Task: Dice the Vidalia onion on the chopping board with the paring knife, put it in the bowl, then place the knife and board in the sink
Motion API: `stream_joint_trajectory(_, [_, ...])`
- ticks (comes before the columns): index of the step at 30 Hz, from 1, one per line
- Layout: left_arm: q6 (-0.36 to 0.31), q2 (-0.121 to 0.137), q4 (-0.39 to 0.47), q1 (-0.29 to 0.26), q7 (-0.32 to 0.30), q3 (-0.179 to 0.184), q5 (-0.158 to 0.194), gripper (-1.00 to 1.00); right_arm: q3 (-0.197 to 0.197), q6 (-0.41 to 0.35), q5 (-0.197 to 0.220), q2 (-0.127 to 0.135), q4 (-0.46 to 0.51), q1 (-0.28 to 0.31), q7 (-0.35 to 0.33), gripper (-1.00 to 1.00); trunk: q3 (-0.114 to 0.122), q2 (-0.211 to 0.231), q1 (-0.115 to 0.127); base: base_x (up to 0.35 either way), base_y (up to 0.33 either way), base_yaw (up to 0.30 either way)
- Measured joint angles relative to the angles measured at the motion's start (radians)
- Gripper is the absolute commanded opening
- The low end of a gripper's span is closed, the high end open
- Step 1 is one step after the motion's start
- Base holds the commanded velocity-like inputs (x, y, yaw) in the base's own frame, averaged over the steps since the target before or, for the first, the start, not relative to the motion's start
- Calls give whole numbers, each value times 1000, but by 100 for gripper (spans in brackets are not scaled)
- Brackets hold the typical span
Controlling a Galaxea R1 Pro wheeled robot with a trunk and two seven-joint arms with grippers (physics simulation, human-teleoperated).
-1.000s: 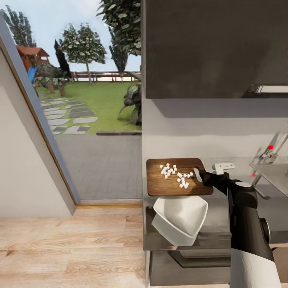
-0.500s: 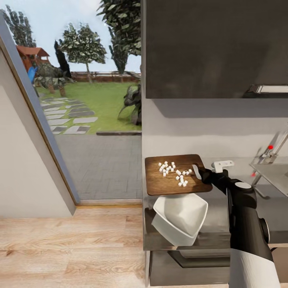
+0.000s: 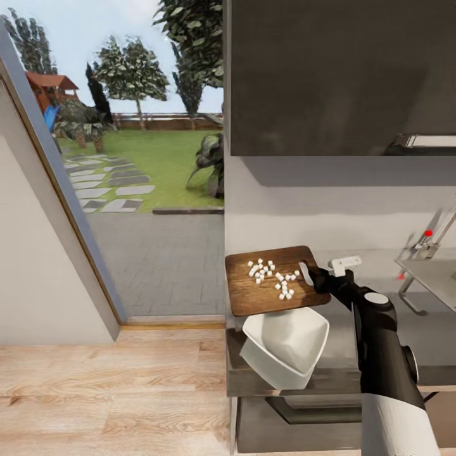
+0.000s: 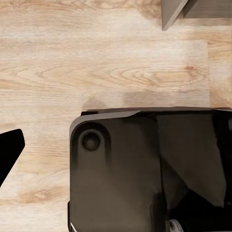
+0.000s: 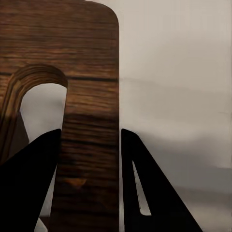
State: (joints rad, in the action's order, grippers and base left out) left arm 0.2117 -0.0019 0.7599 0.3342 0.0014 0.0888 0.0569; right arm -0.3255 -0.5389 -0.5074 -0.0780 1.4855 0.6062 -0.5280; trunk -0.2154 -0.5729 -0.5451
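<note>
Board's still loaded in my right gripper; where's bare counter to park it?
Bare countertop lies right of the bowl, running toward the sink. The counter's left end is crowded: the bowl sits there, with the chopping board, carrying diced onion, held over it by the right gripper.

Right end effector (image 3: pixel 315 277) clamped, arm extended

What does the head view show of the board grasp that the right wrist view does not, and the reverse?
Head view alone: the diced onion scattered on the chopping board, its near edge over the bowl on the countertop. Right wrist view alone: the right gripper with its jaws either side of the strip beside the board's handle hole. Both show the board held at its handle end.
</note>
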Motion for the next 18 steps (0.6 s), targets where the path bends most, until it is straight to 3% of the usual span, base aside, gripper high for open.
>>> stream_joint_trajectory(9, [0,-1,0,0,0,0,0,100,-2,5,39,1,-9,0,0,-100,0,0,0,79,-224,0])
stream_joint_trajectory(18, [0,-2,-3,0,0,0,0,100,0,5,45,-1,-11,0,0,-100,0,0,0,13,-29,0])
